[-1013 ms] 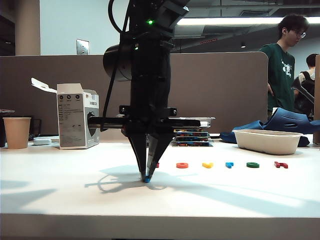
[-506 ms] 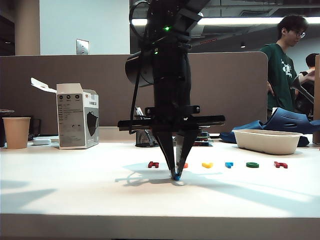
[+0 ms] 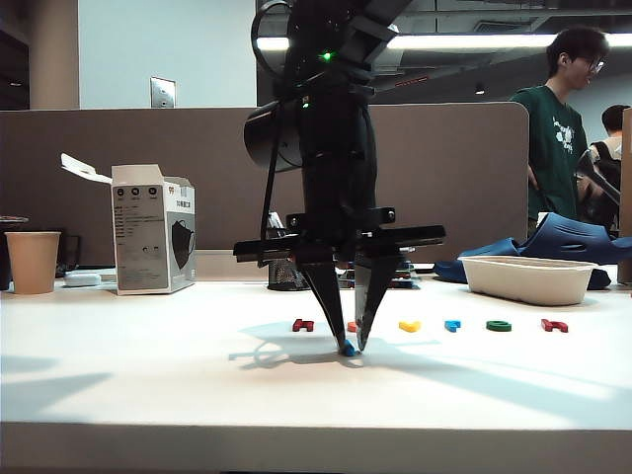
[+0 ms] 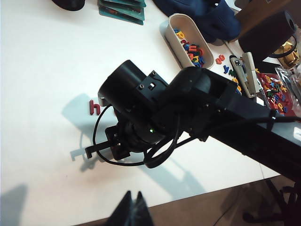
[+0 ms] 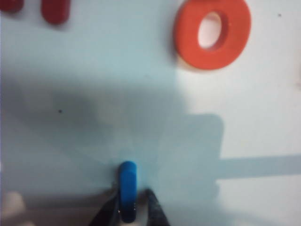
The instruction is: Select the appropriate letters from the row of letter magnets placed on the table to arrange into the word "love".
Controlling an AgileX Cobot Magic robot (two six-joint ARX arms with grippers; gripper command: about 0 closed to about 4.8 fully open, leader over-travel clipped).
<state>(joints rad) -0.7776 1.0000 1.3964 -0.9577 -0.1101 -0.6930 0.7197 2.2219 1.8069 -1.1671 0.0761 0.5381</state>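
The blue straight bar [image 3: 347, 348] lies on the white table [image 3: 148, 365], in front of the row of letter magnets. My right gripper [image 3: 351, 344] points straight down over it, open, with a finger on each side of the bar [image 5: 127, 188] and a small gap showing. Behind it lies the orange ring [image 5: 212, 33], partly hidden in the exterior view. Further right in the row sit the yellow V [image 3: 409, 325], a light blue letter [image 3: 452, 324] and the green letter [image 3: 499, 325]. My left gripper [image 4: 134, 197] hangs shut and empty above the table's near edge.
Dark red letters [image 3: 302, 324] [image 3: 555, 325] end the row. A white tray [image 3: 528, 278] stands at the back right, a paper cup [image 3: 33, 262] and a carton [image 3: 153, 242] at the back left. A person stands behind the partition.
My right gripper carried the blue bar to the right, from in front of the dark red letter to in front of the orange ring. Its fingers have since parted around the bar.
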